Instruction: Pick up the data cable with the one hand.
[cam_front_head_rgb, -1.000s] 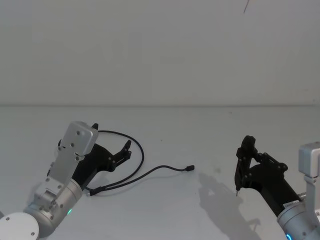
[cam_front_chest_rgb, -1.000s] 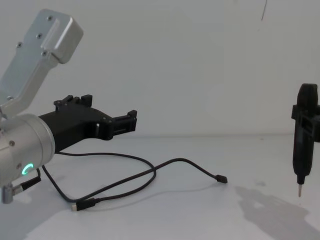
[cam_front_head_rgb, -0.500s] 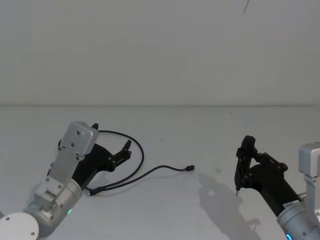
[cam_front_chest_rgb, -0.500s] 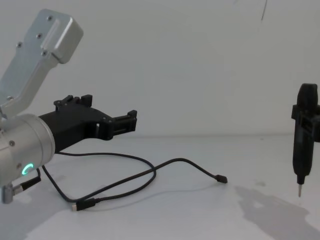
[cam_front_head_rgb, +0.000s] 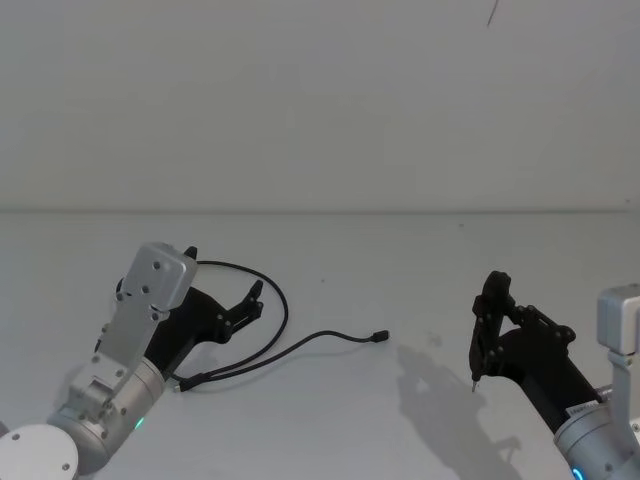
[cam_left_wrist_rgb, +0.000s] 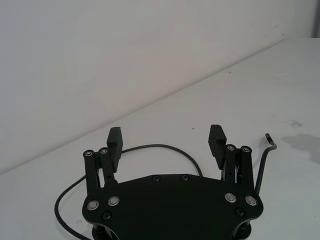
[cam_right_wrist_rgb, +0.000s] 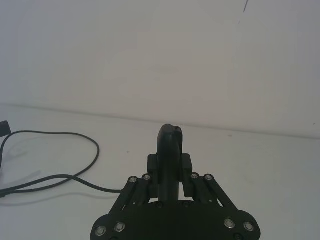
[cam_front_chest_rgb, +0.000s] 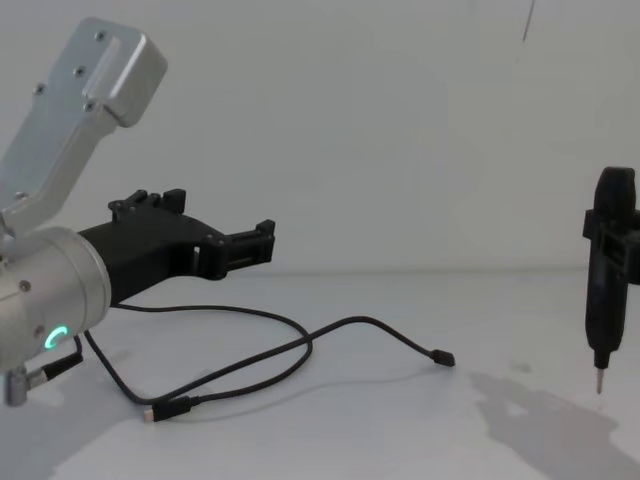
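There lay the data cable (cam_front_head_rgb: 345, 334), slack on the left half of the white tabletop (cam_front_head_rgb: 420, 250). It was looped back on itself, with one black plug (cam_front_chest_rgb: 440, 357) trailing out toward the middle and the silver-tipped plug (cam_front_chest_rgb: 160, 411) down near the front-left corner. Over the loop we had the left gripper (cam_left_wrist_rgb: 166, 142) hanging clear of the surface, jaws spread wide, nothing between them, and the cord's arc passing below and beyond its two pads. Off on the right side, well apart from the cable, the right gripper (cam_right_wrist_rgb: 170, 172) sat parked, clamped around a slim pen-like tool (cam_front_head_rgb: 481, 335) with its pin pointing down. We judged the cord light, limp and thin: it would sag from wherever it was pinched and could slide out of a shallow grip. Best bet, we reckoned, was mid-loop where the two strands ran side by side, taken square and low, not at a plug.
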